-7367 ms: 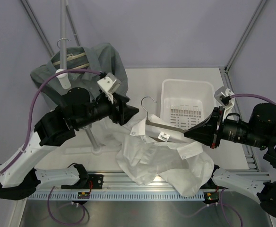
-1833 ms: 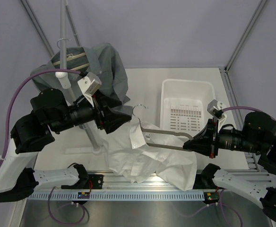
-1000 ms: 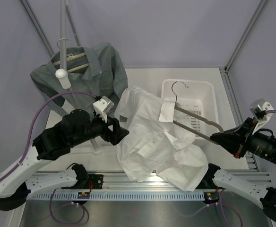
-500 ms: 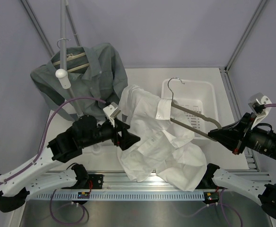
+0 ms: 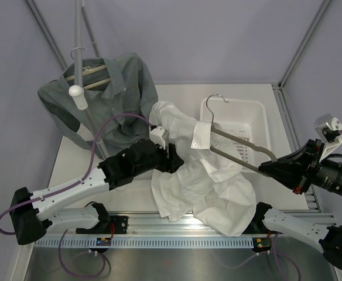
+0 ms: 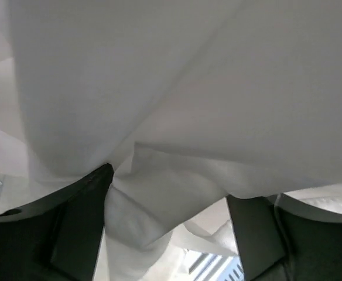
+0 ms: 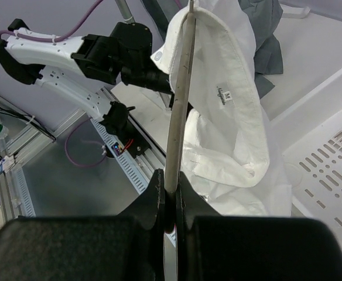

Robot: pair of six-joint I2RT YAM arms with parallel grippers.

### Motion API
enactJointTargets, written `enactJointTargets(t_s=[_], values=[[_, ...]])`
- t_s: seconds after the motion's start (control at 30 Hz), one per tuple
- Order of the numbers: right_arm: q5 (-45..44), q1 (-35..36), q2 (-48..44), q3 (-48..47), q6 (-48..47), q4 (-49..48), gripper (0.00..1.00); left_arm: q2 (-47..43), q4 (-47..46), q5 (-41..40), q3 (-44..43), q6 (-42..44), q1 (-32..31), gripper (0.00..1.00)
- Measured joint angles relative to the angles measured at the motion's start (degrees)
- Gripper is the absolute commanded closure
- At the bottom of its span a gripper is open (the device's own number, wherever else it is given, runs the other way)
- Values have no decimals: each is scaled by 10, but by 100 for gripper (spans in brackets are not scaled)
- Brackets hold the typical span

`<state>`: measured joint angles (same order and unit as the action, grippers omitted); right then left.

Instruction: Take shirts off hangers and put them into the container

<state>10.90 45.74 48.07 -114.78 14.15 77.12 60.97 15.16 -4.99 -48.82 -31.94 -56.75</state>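
Though deep in white shirt [image 5: 200, 187], left gripper [image 6: 168, 196] seemingly agape; right gripper [image 7: 171, 182] tight on hanger [image 7: 177, 117] by container [image 5: 235, 103].

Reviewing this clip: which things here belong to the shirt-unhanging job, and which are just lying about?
Part of the job: white shirt, held hanger, right claw, left claw, white basket.

Just there: grey-green shirt, second hanger, metal pole, table, slotted base rail.
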Motion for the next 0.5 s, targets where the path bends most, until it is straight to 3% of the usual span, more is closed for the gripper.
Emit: enactJointTargets(t_s=[0.07, 0.1, 0.3, 0.43, 0.5], values=[[3, 0, -1, 6, 0, -3, 100, 10, -22, -9, 10, -17, 0, 96], [4, 0, -1, 7, 0, -3, 100, 14, -33, -13, 17, -26, 0, 100], [5, 0, -4, 8, 0, 4, 100, -2, -28, -65, 28, -56, -1, 100], [3, 0, -30, 42, 2, 3, 100, -80, 64, -148, 14, -58, -1, 100], [-1, 0, -52, 70, 6, 8, 100, -101, 134, -193, -33, -53, 5, 100]])
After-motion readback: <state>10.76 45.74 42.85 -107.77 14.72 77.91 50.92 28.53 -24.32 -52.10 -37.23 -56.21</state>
